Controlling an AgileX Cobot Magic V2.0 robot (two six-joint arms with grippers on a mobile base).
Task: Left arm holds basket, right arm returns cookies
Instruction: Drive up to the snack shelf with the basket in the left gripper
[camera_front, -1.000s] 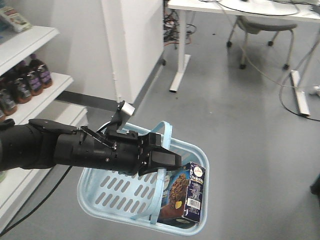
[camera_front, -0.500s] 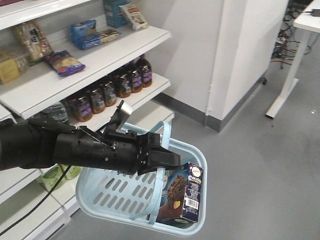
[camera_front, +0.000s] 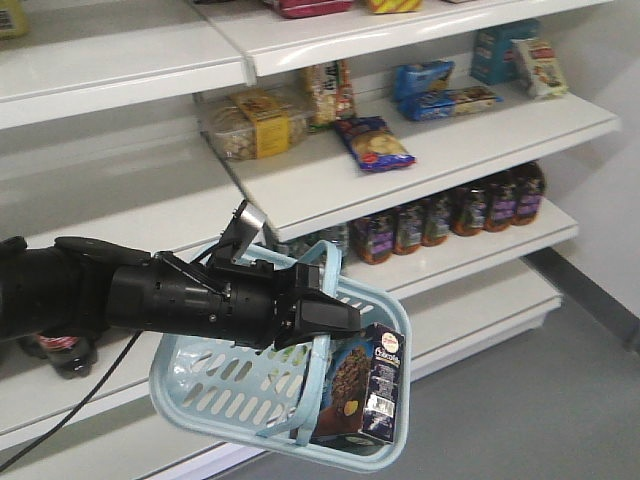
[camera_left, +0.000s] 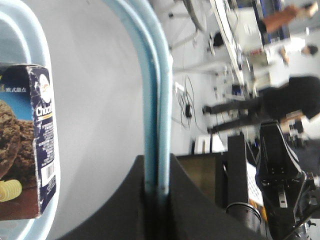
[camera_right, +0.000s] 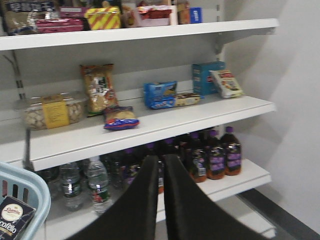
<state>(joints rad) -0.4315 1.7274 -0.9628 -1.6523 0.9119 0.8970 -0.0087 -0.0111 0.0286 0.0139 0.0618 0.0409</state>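
The black wedge-shaped left hand (camera_front: 338, 318) is clamped tight on both looped handles (camera_front: 322, 290) of the light blue plastic basket (camera_front: 205, 400) with slotted sides, so the basket hangs below the black left arm (camera_front: 120, 295) and clear of the grey floor (camera_front: 560, 400). A small silver-grey tab (camera_front: 251, 216) sticks up from the arm behind the hand. In the left wrist view the two handles (camera_left: 156, 95) run side by side straight into the closed jaws of the left hand (camera_left: 157, 192).

The dark navy cardboard cookie box (camera_front: 372, 388), printed with a chocolate-chip cookie, white lettering and a round logo, stands roughly upright inside the basket, in its far right corner against the wall. The left wrist view shows the cookie box (camera_left: 25, 145) with its barcode side just within the basket rim (camera_left: 27, 25).

The right hand (camera_right: 161, 161) is not in the front view; its own camera shows two black fingers (camera_right: 145, 200) brought together to a thin slit with nothing between them, well apart from the cookie box (camera_right: 14, 220), which peeks out of the basket (camera_right: 35, 192) at the lower left.

Behind stand white store shelves (camera_front: 450, 150) carrying snack packets (camera_front: 372, 143) and a row of dark drink bottles (camera_front: 440, 215), with clear water bottles (camera_right: 95, 187) seen by the right wrist camera
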